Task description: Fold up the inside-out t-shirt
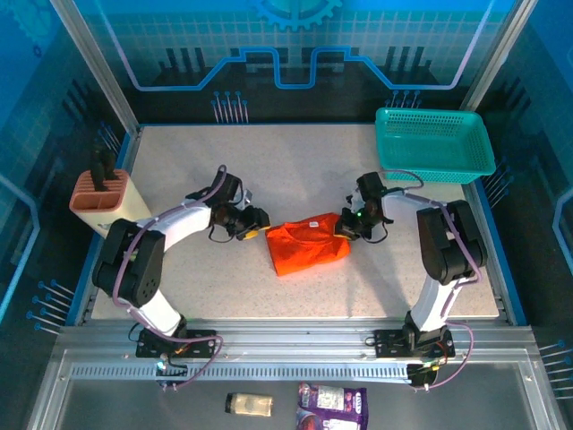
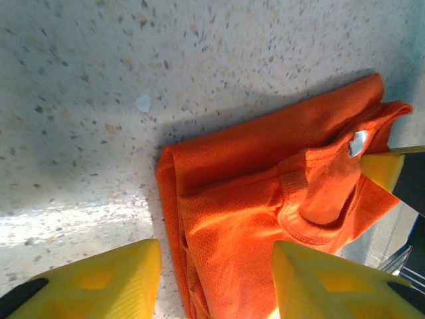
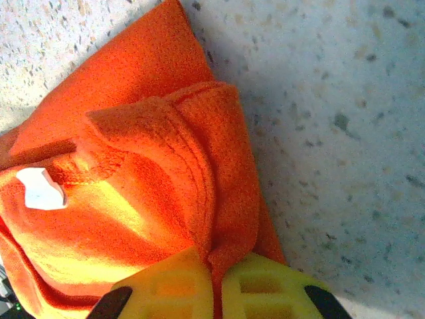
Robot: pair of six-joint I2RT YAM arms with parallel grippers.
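The right end effector [image 3: 216,287] has its fingers together, clamped on a bunched edge at the right side of the orange t-shirt [image 1: 306,246]. The left end effector [image 2: 216,282] stands with fingers apart astride the shirt's left edge, gripping nothing. A pull from the right alone could drag the bundle across the counter [image 1: 269,170] or spill its layers, since the pinch takes several thicknesses. The shirt lies partly folded on the counter between the two end effectors.

Bright, sharp, perhaps slight glare
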